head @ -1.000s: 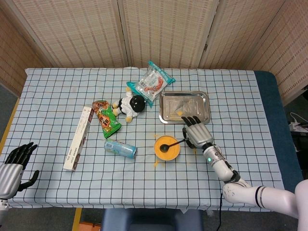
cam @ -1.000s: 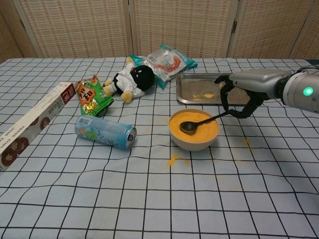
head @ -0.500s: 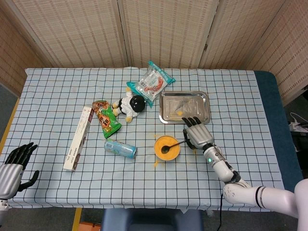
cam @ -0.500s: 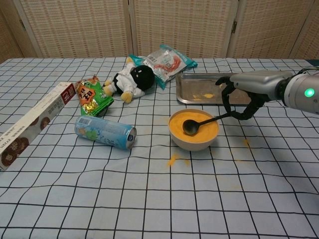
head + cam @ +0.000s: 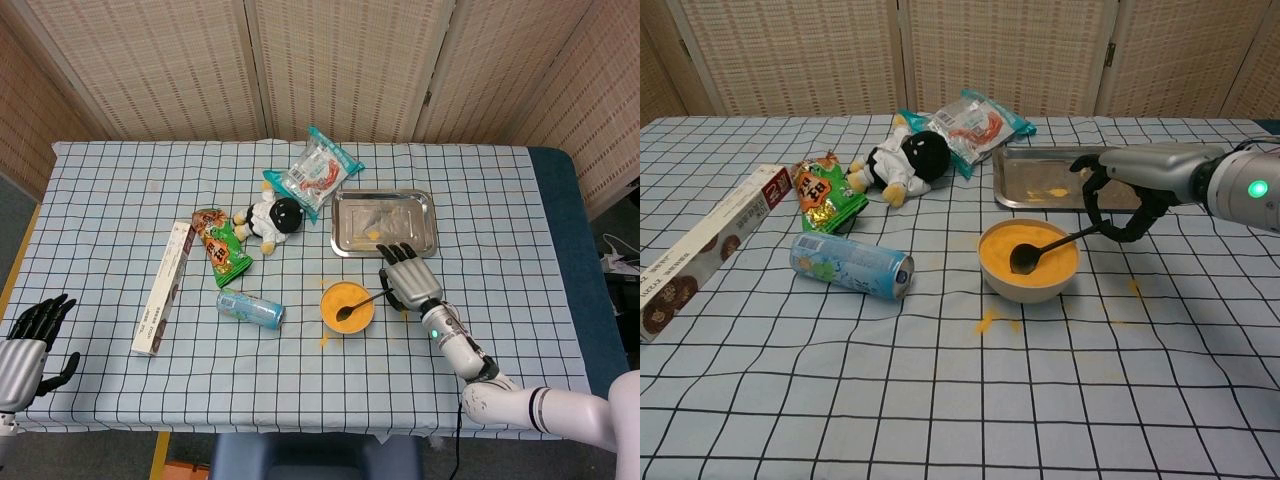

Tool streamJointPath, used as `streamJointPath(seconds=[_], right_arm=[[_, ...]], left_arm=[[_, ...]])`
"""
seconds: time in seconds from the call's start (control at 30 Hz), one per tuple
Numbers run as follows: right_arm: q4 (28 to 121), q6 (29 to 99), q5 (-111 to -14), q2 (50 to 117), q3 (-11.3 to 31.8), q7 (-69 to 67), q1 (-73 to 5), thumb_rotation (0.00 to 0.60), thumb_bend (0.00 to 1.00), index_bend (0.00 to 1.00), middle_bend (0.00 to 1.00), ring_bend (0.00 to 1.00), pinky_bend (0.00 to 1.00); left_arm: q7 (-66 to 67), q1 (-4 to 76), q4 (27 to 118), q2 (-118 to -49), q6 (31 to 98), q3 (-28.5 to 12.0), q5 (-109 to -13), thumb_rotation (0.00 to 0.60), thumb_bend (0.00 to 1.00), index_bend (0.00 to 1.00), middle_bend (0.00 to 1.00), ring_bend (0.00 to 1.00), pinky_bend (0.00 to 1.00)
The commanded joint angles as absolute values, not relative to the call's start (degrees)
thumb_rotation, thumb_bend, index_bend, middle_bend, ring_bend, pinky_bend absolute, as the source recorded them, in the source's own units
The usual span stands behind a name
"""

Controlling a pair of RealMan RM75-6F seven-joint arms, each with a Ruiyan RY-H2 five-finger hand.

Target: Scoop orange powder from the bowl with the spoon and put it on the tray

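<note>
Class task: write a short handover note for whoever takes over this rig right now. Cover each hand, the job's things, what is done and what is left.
Right hand holds the spoon, its head in the powder in the bowl.
Left hand is open and idle at the table's near left edge.
Tray behind the bowl holds a little powder.
Some powder is spilled on the cloth.
Left: lift a scoop and tip it on the tray.
</note>
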State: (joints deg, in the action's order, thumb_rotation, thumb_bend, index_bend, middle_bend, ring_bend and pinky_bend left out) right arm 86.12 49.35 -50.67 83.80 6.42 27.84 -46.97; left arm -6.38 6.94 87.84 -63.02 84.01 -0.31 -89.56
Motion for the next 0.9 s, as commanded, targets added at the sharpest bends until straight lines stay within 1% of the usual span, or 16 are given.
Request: streamJointPath(seconds=[0.03, 0.3, 0.57, 0.7, 0.8, 0.9], right_arm=[[86.08, 49.41, -50.86, 83.83, 6.37, 27.66, -46.97, 0.600, 0.37, 0.54, 0.00, 0.00, 0.00], [85.85, 49.68, -51.24, 84.04, 6.33, 27.22, -46.99, 0.600, 0.37, 0.56, 0.00, 0.00, 0.00], [85.60, 50.26, -51.99, 84.32, 6.30, 26.86, -46.86, 0.600, 0.38, 0.60, 0.00, 0.00, 0.00], [85.43, 51.59, -53.69, 84.80, 6.38, 26.26, -46.45, 0.600, 0.43, 0.65, 0.00, 0.00, 0.00], [84.83, 53.46, -56.39, 85.49, 6.44, 25.41, -45.90, 0.600, 0.50, 0.72, 0.00, 0.00, 0.00], [83.44, 55.70, -59.63, 86.55, 6.64, 24.51, -45.43, 0.600, 0.54, 0.78, 0.03, 0.00, 0.03]], left_arm=[[-6.57, 6.96, 88.33, -63.14, 84.00, -0.28, -89.77, 0.600, 0.44, 0.00, 0.00, 0.00, 0.08], [-6.68, 7.06, 88.54, -62.80, 83.64, 0.00, -89.97, 0.600, 0.44, 0.00, 0.00, 0.00, 0.08], [-6.63, 7.03, 88.58, -62.72, 83.65, 0.05, -89.92, 0.600, 0.44, 0.00, 0.00, 0.00, 0.08], [-6.69, 6.99, 88.67, -62.62, 83.83, 0.06, -90.05, 0.600, 0.44, 0.00, 0.00, 0.00, 0.08], [-6.60, 6.91, 88.86, -62.53, 84.01, 0.07, -90.09, 0.600, 0.44, 0.00, 0.00, 0.00, 0.08], [-6.72, 6.84, 88.74, -62.60, 84.30, 0.08, -90.31, 0.600, 0.44, 0.00, 0.00, 0.00, 0.08]])
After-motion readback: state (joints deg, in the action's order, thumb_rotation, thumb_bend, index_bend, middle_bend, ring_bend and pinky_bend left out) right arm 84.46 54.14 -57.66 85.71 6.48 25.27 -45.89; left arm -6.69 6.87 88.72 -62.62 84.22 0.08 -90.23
